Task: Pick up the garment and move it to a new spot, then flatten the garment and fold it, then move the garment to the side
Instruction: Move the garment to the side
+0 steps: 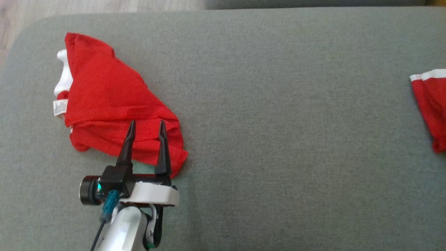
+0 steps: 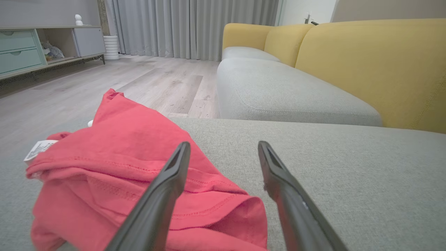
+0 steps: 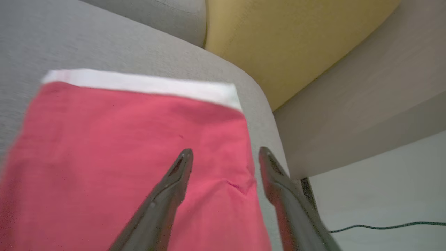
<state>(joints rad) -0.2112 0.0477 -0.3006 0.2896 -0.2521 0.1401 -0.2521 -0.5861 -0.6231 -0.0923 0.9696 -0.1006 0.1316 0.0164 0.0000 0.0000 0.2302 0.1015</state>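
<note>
- Left gripper (image 1: 147, 122) (image 2: 224, 144): jaws released and spread wide, nothing between them.
- Its two dark fingers (image 1: 162, 146): pointing toward the far side, over the near hemmed edge of the crumpled red garment (image 1: 111, 101) (image 2: 122, 157); cannot tell whether touching the cloth or just above it.
- Right gripper (image 3: 226, 150): jaws likewise apart, grasping nothing; poised over the second red garment (image 3: 122, 150) (image 1: 432, 108), one finger above the cloth, the other by its edge.
- Crumpled red garment: toward the left end of the grey cushion (image 1: 278, 122) (image 2: 348, 174), bunched in loose folds, stitched hem nearest the left gripper.
- White trim (image 1: 64, 75) at that garment's far left side; small white label (image 1: 60, 107) (image 2: 40, 148) poking out at its left.
- Second red garment: lying fairly flat at the right end of the same cushion, well apart from the crumpled one, with a white band (image 3: 139, 85) along its far edge; cut off by the right border in the head view.
- Grey cushion: broad, with rounded corners at both ends.
- Farther out: yellow backrest (image 2: 366, 69) (image 3: 278, 42) beside the cushion, and another grey seat (image 2: 278, 90) in front of it.
- Pale wooden floor (image 2: 104, 80), grey curtains (image 2: 195, 28) and a sideboard (image 2: 35, 45) with pale green drawers beyond the left end.
- Thin dark cable (image 3: 383, 227) on the floor past the right end.
</note>
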